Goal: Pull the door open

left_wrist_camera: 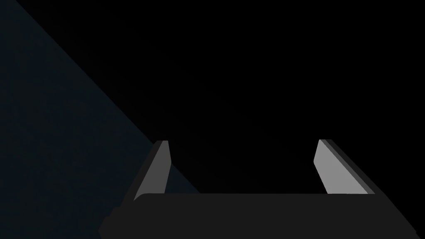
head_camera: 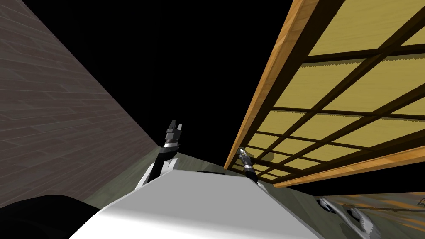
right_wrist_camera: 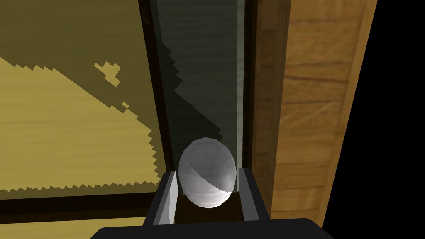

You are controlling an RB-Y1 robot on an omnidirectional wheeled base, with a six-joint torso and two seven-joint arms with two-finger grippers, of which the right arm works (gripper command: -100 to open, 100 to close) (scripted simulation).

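Right gripper (right_wrist_camera: 208, 173): nearest my wrist lens. Its two fingers (right_wrist_camera: 170, 199) are drawn in on a pale grey knob (right_wrist_camera: 207, 182), one against each flank.
Knob: rounded, egg-like, gripped between those fingers. It sits on a dark upright strip just beside a yellow panel (right_wrist_camera: 62, 132).
Door (head_camera: 352, 83): yellow panels crossed by dark lattice bars, bordered in orange-brown wood. It takes the right side of my head view.
Wood frame (right_wrist_camera: 315, 103): runs just beside the knob, with a narrow grey-green strip between them.
Right arm, head view: the gripper (head_camera: 241, 153) shows small, up against the lattice near the door's lower corner.
Left gripper (head_camera: 174, 128): raised well apart from the door. In its wrist view (left_wrist_camera: 243, 143) the fingers (left_wrist_camera: 332, 170) stand wide apart, holding nothing.
Surroundings: grey-brown planked surface (head_camera: 50, 103) on my left; a black area (head_camera: 199, 62) lies between it and the door.
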